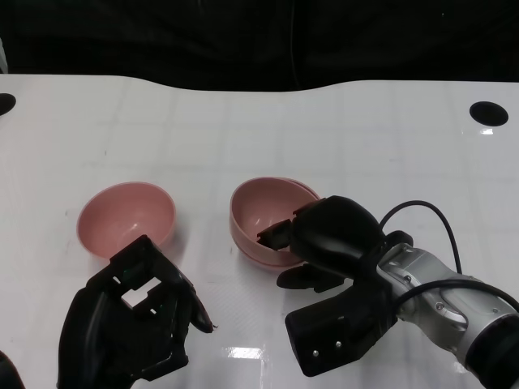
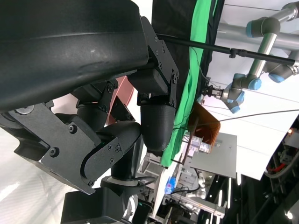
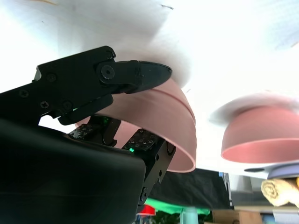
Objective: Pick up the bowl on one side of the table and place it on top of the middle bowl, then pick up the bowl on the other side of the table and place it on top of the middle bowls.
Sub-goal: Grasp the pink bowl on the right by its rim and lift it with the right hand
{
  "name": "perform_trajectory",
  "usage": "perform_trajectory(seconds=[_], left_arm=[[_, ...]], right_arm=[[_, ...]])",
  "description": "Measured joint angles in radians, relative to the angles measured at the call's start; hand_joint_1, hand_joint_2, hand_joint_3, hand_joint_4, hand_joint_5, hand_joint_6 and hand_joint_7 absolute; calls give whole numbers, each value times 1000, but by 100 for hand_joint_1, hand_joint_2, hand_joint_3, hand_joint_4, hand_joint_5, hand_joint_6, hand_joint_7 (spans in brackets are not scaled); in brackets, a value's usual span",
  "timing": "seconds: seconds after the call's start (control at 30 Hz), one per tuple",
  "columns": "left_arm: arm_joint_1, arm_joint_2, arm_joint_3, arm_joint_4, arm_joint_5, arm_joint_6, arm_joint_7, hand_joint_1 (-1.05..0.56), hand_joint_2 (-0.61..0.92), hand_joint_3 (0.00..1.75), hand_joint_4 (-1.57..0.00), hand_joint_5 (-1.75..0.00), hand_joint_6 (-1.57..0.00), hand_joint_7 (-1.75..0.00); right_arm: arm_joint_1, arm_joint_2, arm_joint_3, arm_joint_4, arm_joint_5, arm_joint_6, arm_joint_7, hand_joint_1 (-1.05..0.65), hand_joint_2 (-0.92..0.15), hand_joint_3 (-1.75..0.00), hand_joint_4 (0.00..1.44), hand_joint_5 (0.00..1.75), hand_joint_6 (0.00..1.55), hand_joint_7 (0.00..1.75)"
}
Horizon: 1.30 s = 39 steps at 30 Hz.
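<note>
Two nested bowls (image 1: 263, 223) sit tilted at the opening fingers of my right hand (image 1: 328, 243), so I finish releasing them, then withdraw straight back.

White table (image 1: 243, 121), glossy, with a faint grid of pale lines and ceiling light reflected at its near edge. Far edge runs against a dark background and curves inward near the middle. One black round hole (image 1: 489, 113) sits at the 2 o'clock corner; a second black hole (image 1: 5, 103) is cut by the frame edge at 10 o'clock. Resting on the surface: a single pink bowl (image 1: 127, 219) at 9 o'clock, upright, and a pink stacked pair of bowls (image 1: 263, 219) at centre, one nested in the other, tilted. The two are near each other but apart.
</note>
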Motion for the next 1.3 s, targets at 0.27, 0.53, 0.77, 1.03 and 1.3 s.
perform_trajectory(seconds=[0.27, 0.53, 0.77, 1.03, 1.3], left_arm=[[-1, -4, -3, 0, 1, 0, 0, -40, 45, 118, -77, -174, -72, -147], [-3, -4, 0, 1, 3, -1, 1, -40, 45, 119, -77, -175, -71, -149], [-3, -3, 2, 2, 7, -1, 3, -40, 46, 117, -76, -175, -70, -149], [-4, -2, 3, 3, 8, -1, 4, -40, 45, 118, -77, -175, -71, -150], [-6, 0, 2, 3, 4, 4, 6, -40, 47, 115, -76, -175, -70, -148]], right_arm=[[28, -18, -14, -96, 29, 17, 30, -72, -92, -41, 43, 19, 49, 0], [84, -46, -72, -278, 46, 66, 58, -69, -92, -42, 36, 19, 40, 0], [165, -72, -131, -363, 87, 28, 3, -66, -92, -36, 32, 21, 32, 0], [322, -92, -217, -475, 219, -49, -14, -62, -92, -31, 5, 83, 37, 4], [503, -118, -309, -624, 355, -81, 41, -55, -92, -26, 20, 99, 49, 10]])
